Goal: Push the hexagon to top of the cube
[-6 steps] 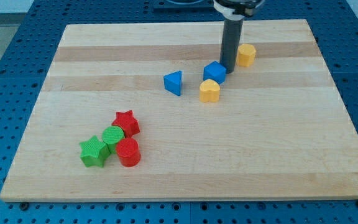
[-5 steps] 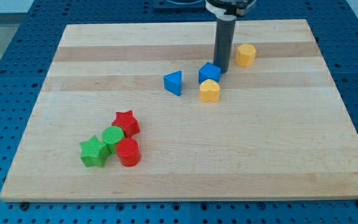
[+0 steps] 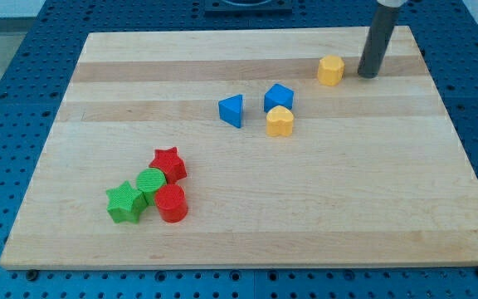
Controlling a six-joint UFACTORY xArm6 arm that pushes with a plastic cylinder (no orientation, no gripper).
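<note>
The yellow hexagon [image 3: 330, 71] sits near the view's top right of the wooden board [image 3: 247, 241]. The blue cube [image 3: 279, 96] lies below and left of it, touching the yellow heart [image 3: 280, 121] just beneath. My tip [image 3: 368, 75] rests on the board just right of the hexagon, a small gap apart from it. The rod rises out of the view's top.
A blue triangular block [image 3: 231, 110] lies left of the cube. At the view's lower left cluster a red star [image 3: 169, 164], a green round block [image 3: 151, 181], a green star [image 3: 125, 202] and a red cylinder [image 3: 172, 203]. The board's right edge is near my tip.
My tip has moved from beside the blue cube's upper right to the right side of the yellow hexagon. The cube had shifted slightly left against the yellow heart. The hexagon has hardly moved.
</note>
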